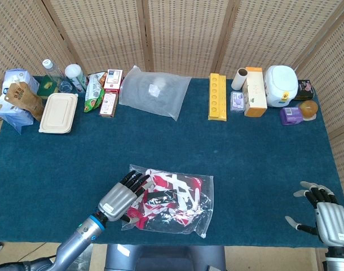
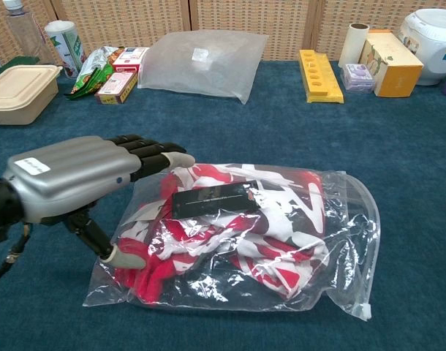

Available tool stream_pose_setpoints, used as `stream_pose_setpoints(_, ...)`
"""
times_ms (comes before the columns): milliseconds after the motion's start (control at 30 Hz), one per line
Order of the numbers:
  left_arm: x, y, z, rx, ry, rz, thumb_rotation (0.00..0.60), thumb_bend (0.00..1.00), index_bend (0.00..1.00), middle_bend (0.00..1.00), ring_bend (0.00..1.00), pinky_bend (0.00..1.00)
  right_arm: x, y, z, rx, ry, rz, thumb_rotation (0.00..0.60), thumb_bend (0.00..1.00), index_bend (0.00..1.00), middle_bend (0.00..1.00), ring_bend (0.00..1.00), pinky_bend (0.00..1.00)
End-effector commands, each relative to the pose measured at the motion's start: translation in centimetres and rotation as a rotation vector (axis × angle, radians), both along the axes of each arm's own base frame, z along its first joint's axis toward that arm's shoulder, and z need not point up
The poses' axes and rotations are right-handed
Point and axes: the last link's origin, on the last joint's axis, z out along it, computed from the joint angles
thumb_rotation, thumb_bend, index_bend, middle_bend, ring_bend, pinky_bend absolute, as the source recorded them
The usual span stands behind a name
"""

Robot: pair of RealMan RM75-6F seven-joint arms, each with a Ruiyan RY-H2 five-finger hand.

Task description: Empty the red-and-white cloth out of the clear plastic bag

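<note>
While the red-and-white cloth (image 2: 230, 234) lies bunched inside the clear plastic bag (image 2: 351, 241) at the near middle of the blue table (image 1: 245, 147), I judge this to be the reach-and-grip step. My left hand (image 2: 77, 179) sits at the bag's left edge, fingers spread over it, thumb low against the plastic; I cannot tell if it grips. My right hand (image 1: 329, 215) waits well apart, fingers spread and empty. Next I need to pin one end and find the opening.
</note>
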Motion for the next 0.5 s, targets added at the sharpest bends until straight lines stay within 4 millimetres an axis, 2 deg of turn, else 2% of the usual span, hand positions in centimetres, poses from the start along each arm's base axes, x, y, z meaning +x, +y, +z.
stream_pose_setpoints(33, 0.5, 2.0, -2.5, 0.034, 0.048, -0.002, 0.464, 0.04, 0.00, 0.00, 0.00, 0.02, -0.1, 0.0, 0.0, 0.000, 0.000, -0.006, 0.516, 0.18, 0.36, 0.23, 0.20, 0.15)
stream_pose_setpoints(133, 0.8, 3.6, -3.4, 0.076, 0.056, 0.001, 0.473, 0.04, 0.00, 0.00, 0.00, 0.02, -0.2, 0.0, 0.0, 0.001, 0.001, -0.013, 0.513, 0.18, 0.36, 0.23, 0.20, 0.15)
stream_pose_setpoints(267, 1.2, 6.2, -3.5, 0.137, 0.048, 0.010, 0.477, 0.04, 0.00, 0.00, 0.00, 0.02, -0.1, -0.1, -0.1, 0.005, 0.005, -0.017, 0.515, 0.18, 0.36, 0.23, 0.20, 0.15)
stream_pose_setpoints(500, 2.8, 13.8, -2.1, 0.287, 0.069, -0.019, 0.475, 0.04, 0.00, 0.00, 0.00, 0.02, 0.4, -0.6, -0.3, 0.005, 0.006, -0.022, 0.514, 0.18, 0.36, 0.23, 0.20, 0.15)
